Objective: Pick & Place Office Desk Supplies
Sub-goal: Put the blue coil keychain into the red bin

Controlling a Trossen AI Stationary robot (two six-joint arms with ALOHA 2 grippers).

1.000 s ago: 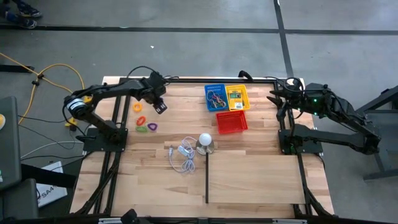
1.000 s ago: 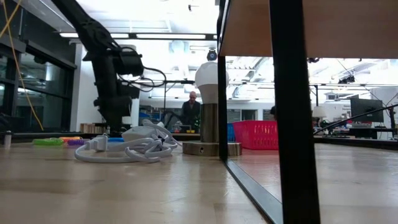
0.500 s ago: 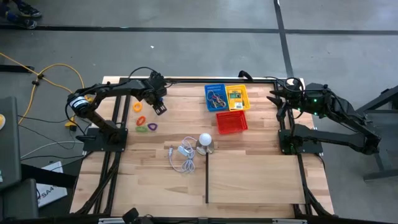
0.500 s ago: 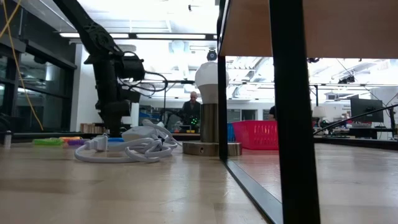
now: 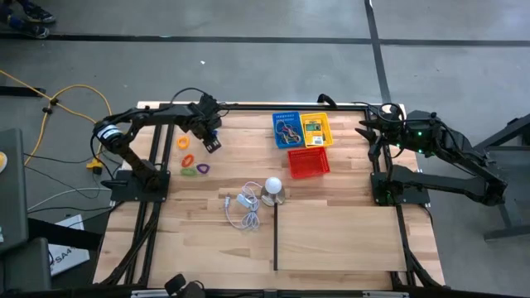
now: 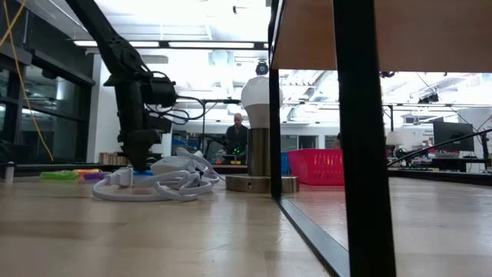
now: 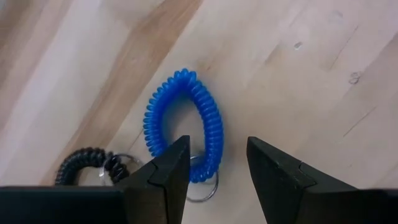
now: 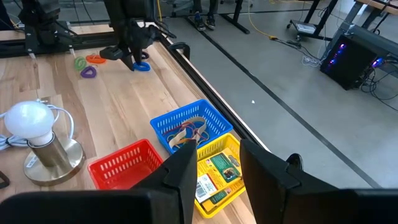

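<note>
High view gives us the wooden surface (image 5: 331,240); at ten o'clock our left end effector (image 7: 214,165) hangs part-open over a blue coil ring (image 7: 186,121), touching nothing. At two o'clock waits our right end effector (image 8: 217,165), part-spread, empty.

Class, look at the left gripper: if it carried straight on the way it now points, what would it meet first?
Most likely the blue coil ring: the open left gripper points down at it, one side of the loop between its fingers. The wooden table lies right beneath; how far above the ring it hangs is unclear.
</note>
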